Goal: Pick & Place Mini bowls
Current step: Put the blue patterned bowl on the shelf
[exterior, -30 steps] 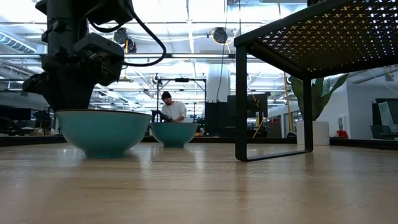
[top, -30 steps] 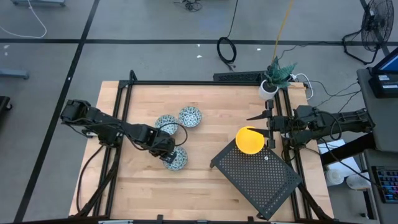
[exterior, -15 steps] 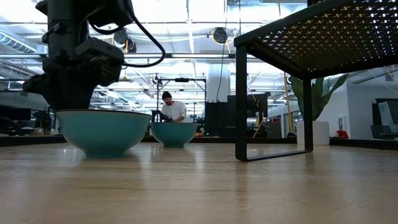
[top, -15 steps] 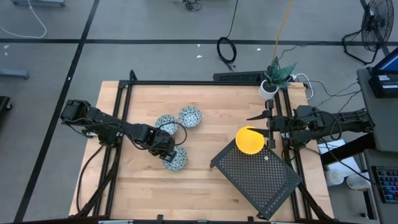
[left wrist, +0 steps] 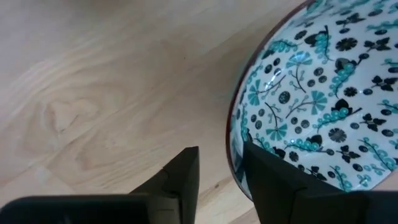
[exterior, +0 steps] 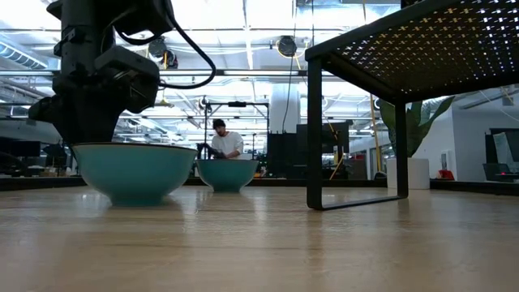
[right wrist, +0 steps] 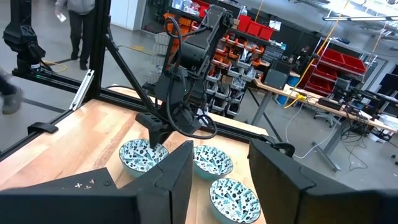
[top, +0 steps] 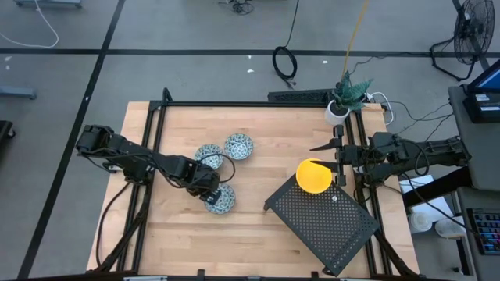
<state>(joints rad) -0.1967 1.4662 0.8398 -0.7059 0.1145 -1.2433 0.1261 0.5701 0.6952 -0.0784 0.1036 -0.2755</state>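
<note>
Three blue-and-white patterned mini bowls with teal outsides stand on the wooden table: two far ones [top: 209, 154] [top: 239, 146] and a near one [top: 224, 200]. My left gripper [top: 209, 195] is down at the near bowl's left rim, open, with one finger inside the bowl [left wrist: 323, 93] and one outside. The bowl rests on its foot on the table [exterior: 134, 172]. A yellow mini bowl [top: 314, 176] sits at the far corner of the black perforated rack [top: 328, 222]. My right gripper [top: 333, 164] is open and empty just right of it. My left gripper comes from above, pointing down, and straddles the near bowl's rim [left wrist: 232, 146]. The outer finger [left wrist: 186, 177] stands apart from the rim, with bare wood showing between. The inner finger [left wrist: 273, 180] lies close to the inner wall; whether it touches I cannot tell.
A white plant pot [top: 337, 111] stands at the table's far right corner. The rack stands raised on legs [exterior: 315, 130] over the right near part of the table. A person [exterior: 224, 142] is in the room behind. Bare wood lies at the table's near left.
</note>
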